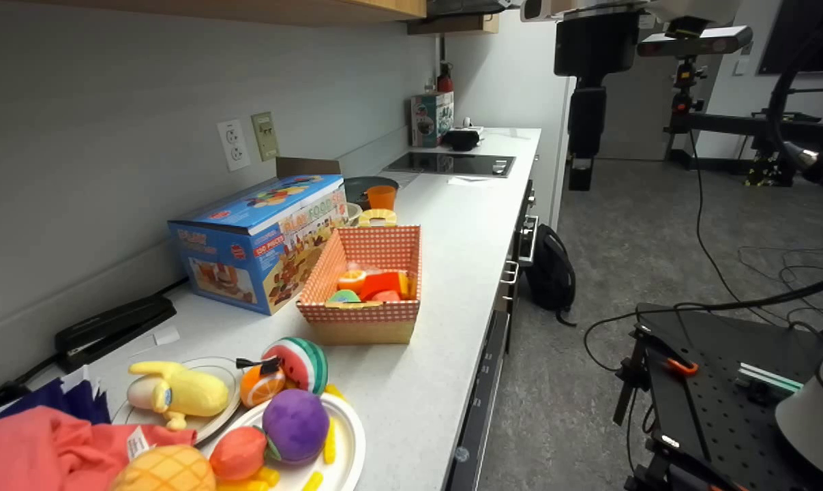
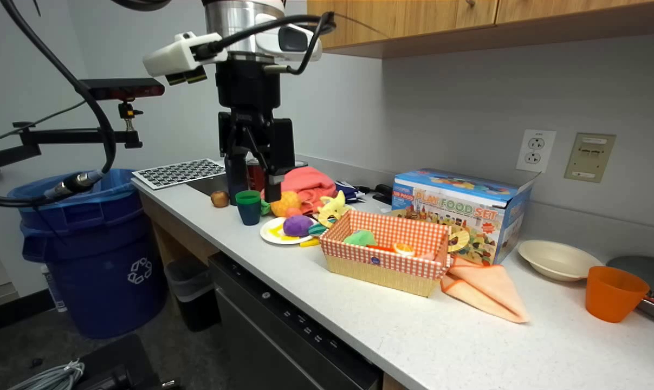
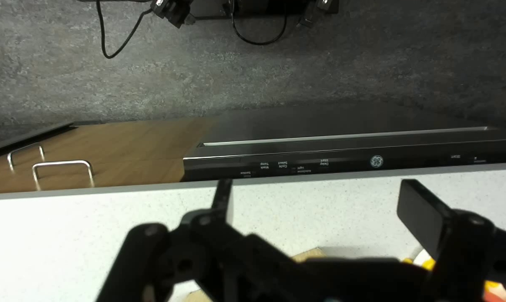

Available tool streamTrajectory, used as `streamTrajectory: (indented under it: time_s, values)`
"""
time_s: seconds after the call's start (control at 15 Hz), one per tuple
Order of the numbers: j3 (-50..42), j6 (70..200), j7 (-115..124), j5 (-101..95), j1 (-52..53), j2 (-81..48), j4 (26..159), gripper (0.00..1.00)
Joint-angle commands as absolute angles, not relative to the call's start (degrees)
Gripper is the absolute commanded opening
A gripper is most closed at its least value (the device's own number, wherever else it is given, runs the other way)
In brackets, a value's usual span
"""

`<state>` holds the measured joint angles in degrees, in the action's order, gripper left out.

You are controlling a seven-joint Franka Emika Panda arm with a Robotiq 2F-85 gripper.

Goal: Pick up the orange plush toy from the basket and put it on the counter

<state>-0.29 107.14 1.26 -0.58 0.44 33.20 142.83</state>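
Observation:
The basket, with red checked walls and a tan base, stands on the counter in both exterior views. In it lies an orange plush toy with a cut, light-rimmed face, beside red and green toys. My gripper hangs above and in front of the counter, apart from the basket. In the wrist view the fingers are wide apart with nothing between them. There, only tan bits of the basket show behind the gripper; the orange toy is hidden.
A play food box stands behind the basket. Plates with plush toys, including a purple one and another orange one, lie beside it. An orange cup and napkin are on its opposite side. A cabinet hangs overhead.

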Motion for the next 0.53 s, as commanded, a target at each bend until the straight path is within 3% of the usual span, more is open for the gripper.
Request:
streamTrajectory:
  time_s: [0.0,0.47]
  values:
    - [-0.1,107.0,1.1,-0.5,0.2,33.2,142.7,1.00]
    - [0.0,106.8,1.1,-0.9,0.1,33.1,142.7,1.00]
